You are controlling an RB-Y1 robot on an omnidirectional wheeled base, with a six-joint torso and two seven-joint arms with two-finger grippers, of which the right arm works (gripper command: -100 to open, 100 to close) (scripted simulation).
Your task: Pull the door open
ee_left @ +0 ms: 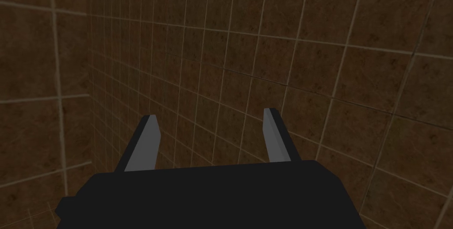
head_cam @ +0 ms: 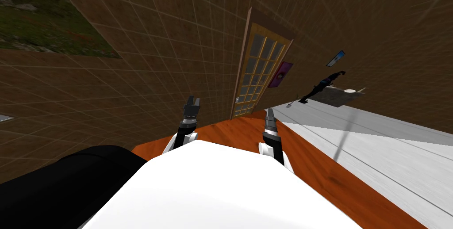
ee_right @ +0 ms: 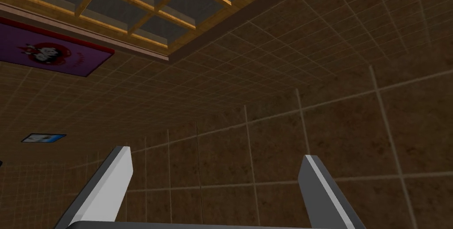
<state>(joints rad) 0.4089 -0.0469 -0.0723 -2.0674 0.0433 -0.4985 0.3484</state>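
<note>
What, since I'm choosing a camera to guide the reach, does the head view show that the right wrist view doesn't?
Head view adds: the silver door handle, the orange-brown floor, the left gripper, and a dark object further right. Right wrist view adds: the right gripper close up, fingers wide apart with nothing between, and the red emblem on the purple poster. Both share: the glazed wooden door, that poster, a small blue picture, the brown tiled wall.

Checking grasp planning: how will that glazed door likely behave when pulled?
The door probably swings as one rigid panel, given its solid frame. Its many panes suggest weight and some fragility. The small handle may slip easily.
</note>
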